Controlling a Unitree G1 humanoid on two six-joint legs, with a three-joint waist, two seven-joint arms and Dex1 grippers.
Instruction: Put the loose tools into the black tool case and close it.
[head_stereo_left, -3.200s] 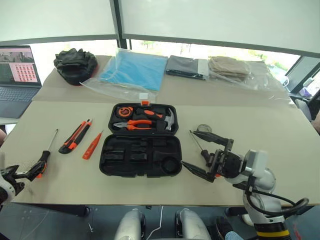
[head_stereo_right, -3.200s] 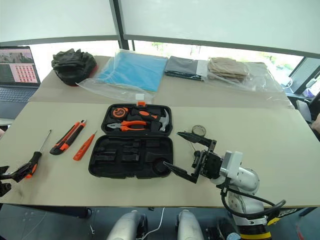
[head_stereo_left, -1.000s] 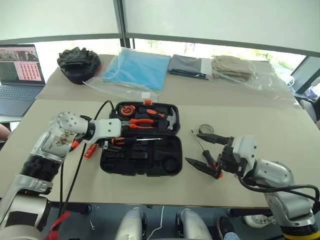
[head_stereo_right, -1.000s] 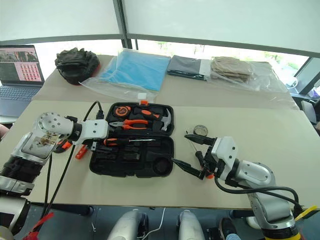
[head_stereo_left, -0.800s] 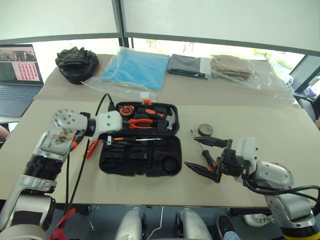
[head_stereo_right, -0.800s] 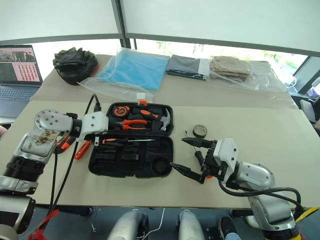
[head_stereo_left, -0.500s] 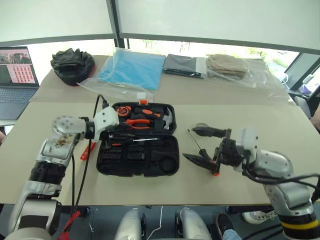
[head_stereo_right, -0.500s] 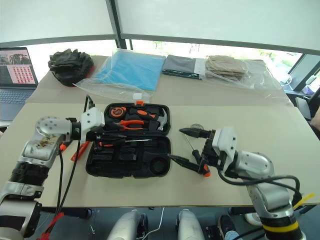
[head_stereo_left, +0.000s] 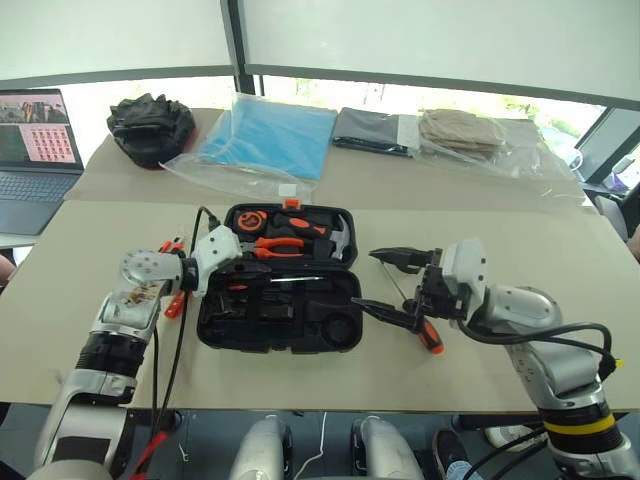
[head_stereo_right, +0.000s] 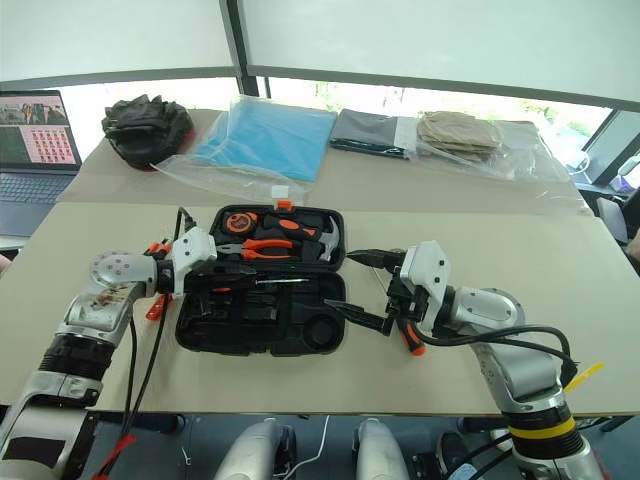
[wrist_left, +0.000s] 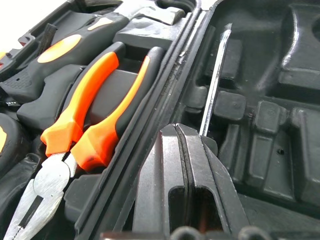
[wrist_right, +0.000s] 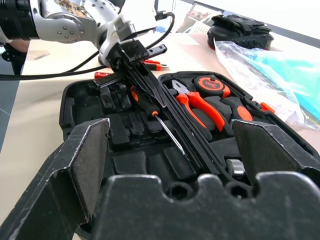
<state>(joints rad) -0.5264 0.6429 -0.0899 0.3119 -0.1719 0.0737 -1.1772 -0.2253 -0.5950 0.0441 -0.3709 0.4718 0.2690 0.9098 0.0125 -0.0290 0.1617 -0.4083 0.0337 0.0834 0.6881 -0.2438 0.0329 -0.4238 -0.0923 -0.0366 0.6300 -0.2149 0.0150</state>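
The black tool case (head_stereo_left: 300, 326) lies open in the middle of the table. One orange-and-black screwdriver (head_stereo_left: 290, 280) rests across its front half, near the hinge, its shaft (wrist_left: 215, 85) plain in the left wrist view. My left gripper (head_stereo_left: 258, 269) is shut with nothing between its fingers (wrist_left: 185, 165), over that screwdriver's handle. My right gripper (head_stereo_left: 362, 278) stands wide open at the case's right edge. A second screwdriver (head_stereo_left: 428, 337) lies on the table beneath it. Orange parts of the utility knife (head_stereo_left: 168, 246) and the pen-like tool (head_stereo_left: 173, 304) show beside my left arm.
The lid half holds orange-handled pliers (wrist_left: 95, 115), a hammer (head_stereo_left: 335, 240) and a tape measure (head_stereo_left: 250, 218). On the far table lie a black cloth bundle (head_stereo_left: 150, 125), a blue bag (head_stereo_left: 270, 135) and folded cloths in plastic (head_stereo_left: 450, 130). A laptop (head_stereo_left: 35, 130) sits far left.
My left gripper has moved the screwdriver from the table into the case and is now shut above it. My right gripper has drifted towards the case's right edge, still open.
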